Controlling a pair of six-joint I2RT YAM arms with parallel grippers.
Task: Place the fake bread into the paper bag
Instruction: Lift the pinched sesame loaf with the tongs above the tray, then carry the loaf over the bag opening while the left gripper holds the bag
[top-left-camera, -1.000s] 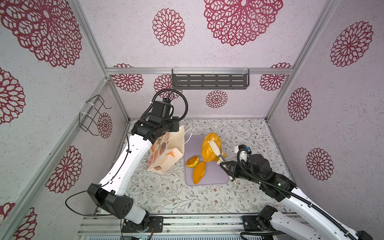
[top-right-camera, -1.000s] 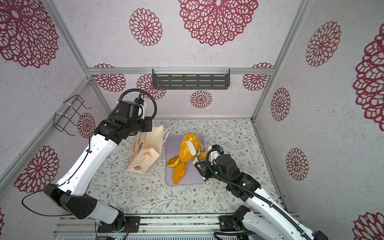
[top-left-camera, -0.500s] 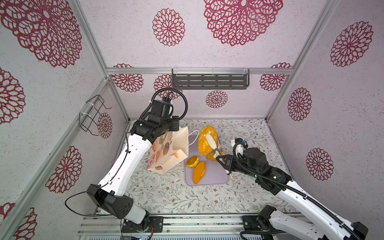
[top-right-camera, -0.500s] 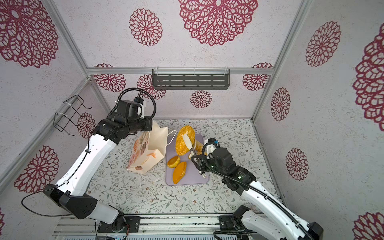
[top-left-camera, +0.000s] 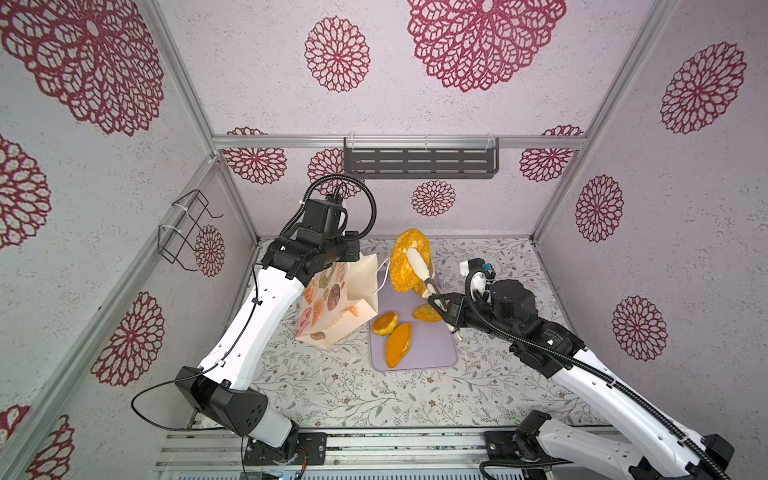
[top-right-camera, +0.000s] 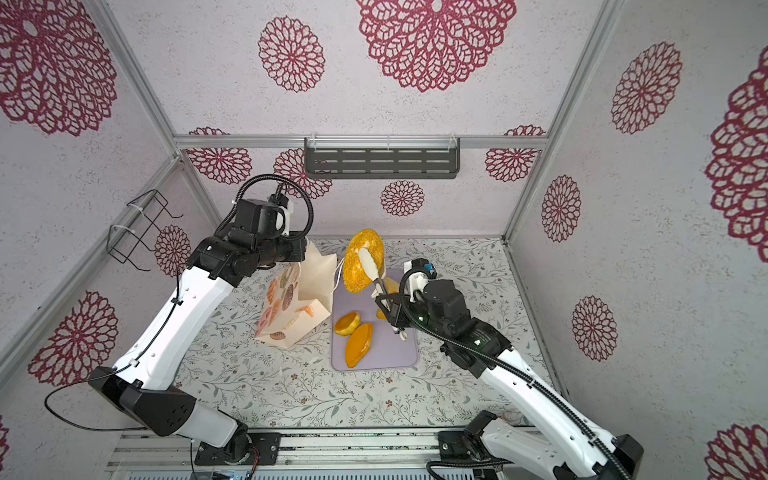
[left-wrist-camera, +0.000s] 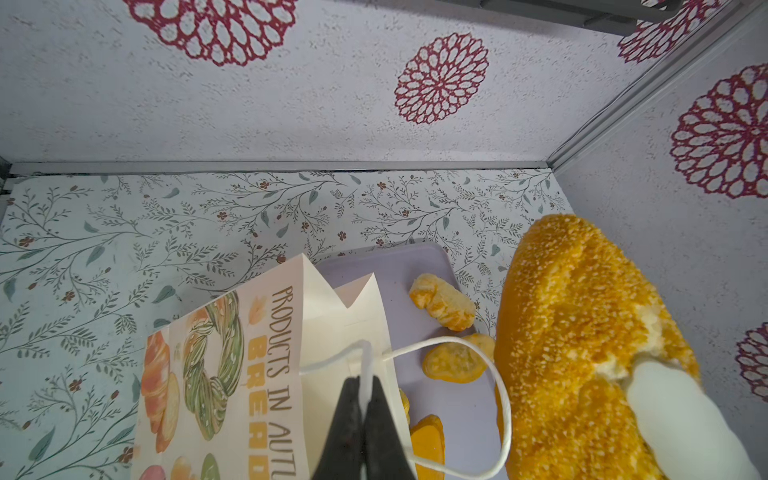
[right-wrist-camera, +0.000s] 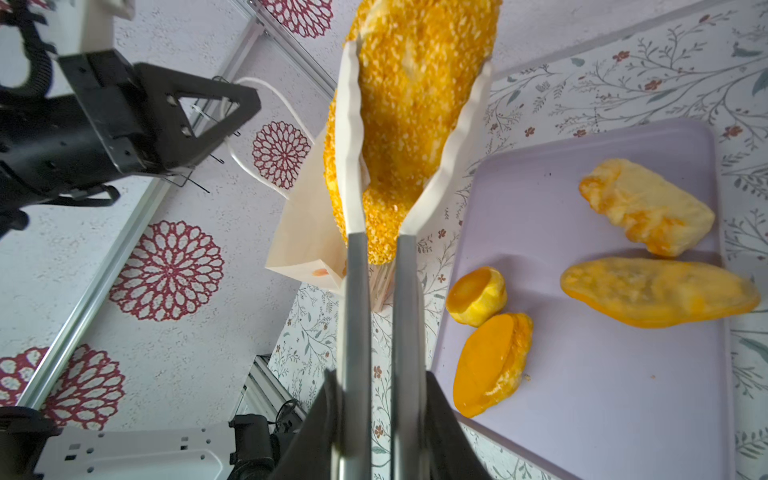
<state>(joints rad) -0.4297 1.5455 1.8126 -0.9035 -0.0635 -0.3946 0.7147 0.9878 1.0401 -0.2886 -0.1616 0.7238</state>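
Loaf (right-wrist-camera: 415, 104), beyond right fingers (right-wrist-camera: 444, 428), is clamped in tongs (right-wrist-camera: 353, 291) they squeeze; left fingers (left-wrist-camera: 345, 424) pinch handle (left-wrist-camera: 440, 340), holding bag (left-wrist-camera: 266, 374) open.

Pale walls (top-left-camera: 490, 208) with crimson rosettes — grey slotted shelf (top-left-camera: 419, 163), wire rack (top-left-camera: 185, 230), leaf-print floor (top-left-camera: 353, 395).
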